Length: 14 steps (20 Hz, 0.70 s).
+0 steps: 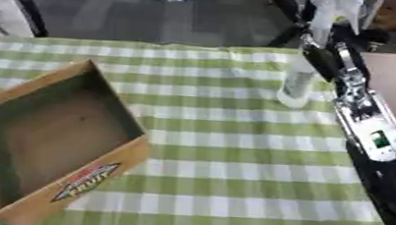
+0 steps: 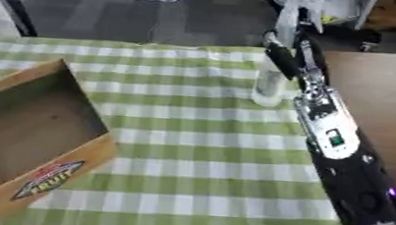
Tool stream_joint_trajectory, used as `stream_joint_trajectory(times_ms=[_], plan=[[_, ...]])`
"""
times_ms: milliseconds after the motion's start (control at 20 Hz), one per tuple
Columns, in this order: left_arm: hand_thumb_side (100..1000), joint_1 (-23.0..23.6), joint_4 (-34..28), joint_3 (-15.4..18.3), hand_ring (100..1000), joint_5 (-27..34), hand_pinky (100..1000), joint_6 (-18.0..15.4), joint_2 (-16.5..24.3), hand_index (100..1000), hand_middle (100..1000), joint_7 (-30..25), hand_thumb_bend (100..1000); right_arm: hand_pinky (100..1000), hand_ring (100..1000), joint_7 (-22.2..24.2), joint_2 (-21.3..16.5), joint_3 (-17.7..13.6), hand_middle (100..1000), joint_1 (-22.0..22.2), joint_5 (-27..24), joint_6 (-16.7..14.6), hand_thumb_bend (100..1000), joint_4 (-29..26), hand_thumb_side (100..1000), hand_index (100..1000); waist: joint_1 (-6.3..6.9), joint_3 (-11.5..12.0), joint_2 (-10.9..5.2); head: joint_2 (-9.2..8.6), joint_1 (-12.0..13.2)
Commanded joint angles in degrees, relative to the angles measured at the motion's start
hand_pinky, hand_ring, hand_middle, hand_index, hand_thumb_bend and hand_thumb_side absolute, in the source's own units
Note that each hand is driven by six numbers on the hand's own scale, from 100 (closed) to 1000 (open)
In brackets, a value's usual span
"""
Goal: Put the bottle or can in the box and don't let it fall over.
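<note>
A clear plastic bottle [image 1: 295,86] stands upright at the far right of the green checked table, its base near the cloth. My right hand [image 2: 284,58] comes up along the right side on its black and silver arm and is at the bottle's middle. Dark fingers [image 1: 315,52] cross in front of the bottle and curl round it, hiding that part. The bottle's top shows above the hand. The open cardboard box [image 1: 104,160] lies at the left, empty inside, with a printed label on its near wall. My left hand does not show.
The green and white checked cloth [image 1: 233,151] covers the table between box and bottle. A bare brown surface [image 2: 383,96] lies to the right of the arm. Dark floor and furniture legs lie beyond the far edge.
</note>
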Motion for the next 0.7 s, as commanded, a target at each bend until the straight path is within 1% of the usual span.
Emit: stream_joint_trajectory(times_ms=[50, 400, 700], plan=[[735, 0.0, -0.4, 0.0, 593, -0.2, 1000, 0.1, 0.4, 704, 693, -0.3, 212, 983, 988, -0.2, -1.5, -0.2, 1000, -1.3, 0.2, 0.6, 100, -0.1, 699, 953, -0.12, 0.1, -0.63, -0.85, -0.2], [738, -0.1, -0.4, 0.0, 593, -0.2, 1000, 0.2, 0.4, 704, 694, -0.4, 209, 985, 989, 0.1, -1.4, -0.2, 1000, -1.7, 0.4, 0.8, 100, 0.2, 707, 950, -0.09, 0.2, -0.38, -1.08, -0.3], [739, -0.1, -0.4, -0.1, 594, -0.1, 1000, 0.2, 0.4, 704, 695, -0.6, 208, 989, 993, 1.4, -1.4, 0.0, 1000, -2.2, 0.9, 0.9, 100, 0.3, 721, 969, -0.06, 0.3, -0.22, -1.36, -0.4]])
